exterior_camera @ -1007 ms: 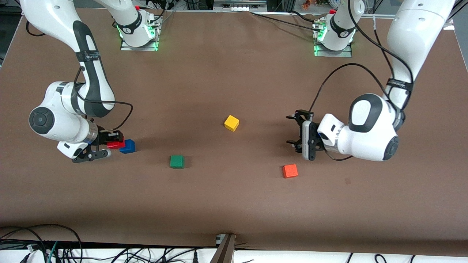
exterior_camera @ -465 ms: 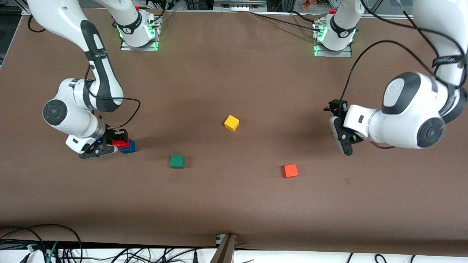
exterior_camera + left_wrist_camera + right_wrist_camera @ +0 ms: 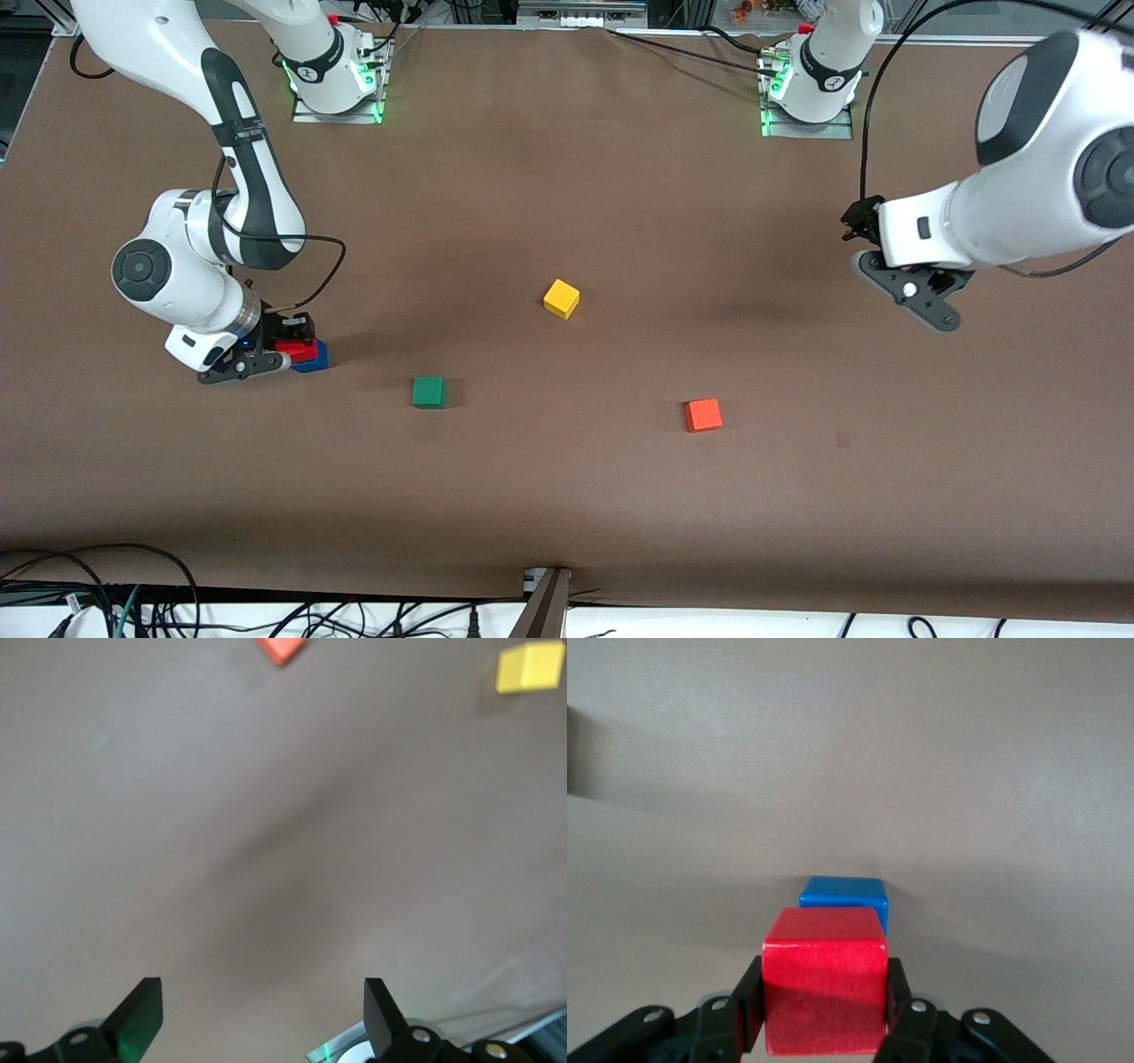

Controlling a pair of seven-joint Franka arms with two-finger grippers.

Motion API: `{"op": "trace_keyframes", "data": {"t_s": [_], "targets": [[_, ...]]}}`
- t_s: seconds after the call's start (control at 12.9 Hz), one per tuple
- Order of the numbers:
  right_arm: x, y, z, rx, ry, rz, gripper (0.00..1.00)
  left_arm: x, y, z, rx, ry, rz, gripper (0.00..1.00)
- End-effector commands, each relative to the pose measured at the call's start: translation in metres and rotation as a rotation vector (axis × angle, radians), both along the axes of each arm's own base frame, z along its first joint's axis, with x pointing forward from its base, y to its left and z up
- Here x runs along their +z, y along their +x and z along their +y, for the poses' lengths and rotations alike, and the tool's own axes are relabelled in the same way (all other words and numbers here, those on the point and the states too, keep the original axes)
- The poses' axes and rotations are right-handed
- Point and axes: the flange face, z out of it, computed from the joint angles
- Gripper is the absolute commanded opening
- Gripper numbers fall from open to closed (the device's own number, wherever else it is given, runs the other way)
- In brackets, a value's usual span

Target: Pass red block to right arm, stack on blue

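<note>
My right gripper (image 3: 285, 344) is shut on the red block (image 3: 297, 351), low over the table at the right arm's end. The block overlaps the blue cube (image 3: 315, 358), which rests on the table. In the right wrist view the red block (image 3: 824, 990) sits between the fingers (image 3: 749, 1010), with the blue cube (image 3: 843, 896) just past it; I cannot tell if they touch. My left gripper (image 3: 895, 266) is open and empty, raised above the table at the left arm's end; its fingers (image 3: 142, 1019) stand wide apart in the left wrist view.
A yellow cube (image 3: 561, 299) lies mid-table, a green cube (image 3: 429, 392) nearer the front camera, and an orange cube (image 3: 703, 415) toward the left arm's end. The orange cube (image 3: 282, 648) and the yellow cube (image 3: 529, 666) show in the left wrist view.
My left arm has lifted and drawn back toward its own end of the table. My right gripper has carried the red block only slightly closer to the blue cube, still overlapping it.
</note>
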Motion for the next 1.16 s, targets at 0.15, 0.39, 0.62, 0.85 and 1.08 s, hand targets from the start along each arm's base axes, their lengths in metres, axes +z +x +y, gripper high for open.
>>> {"op": "trace_keyframes", "data": {"t_s": [0.15,0.39,0.62,0.85,1.08], "targets": [[-0.001,-0.009,0.0,-0.036,-0.013,-0.019,0.06,0.048,-0.005,0.065,0.216,0.08,-0.102,1.0],[-0.002,-0.009,-0.001,-0.044,-0.012,-0.017,0.06,0.051,-0.022,0.091,0.403,0.088,-0.204,1.0],[-0.001,-0.009,-0.001,-0.06,-0.013,-0.018,0.06,0.063,-0.056,0.096,0.544,0.079,-0.288,1.0],[-0.001,-0.009,-0.001,-0.08,-0.013,-0.018,0.06,0.069,-0.056,0.091,0.522,0.103,-0.285,1.0],[-0.002,-0.009,-0.002,-0.081,-0.015,-0.018,0.06,0.065,-0.049,0.084,0.521,0.101,-0.279,1.0]]}}
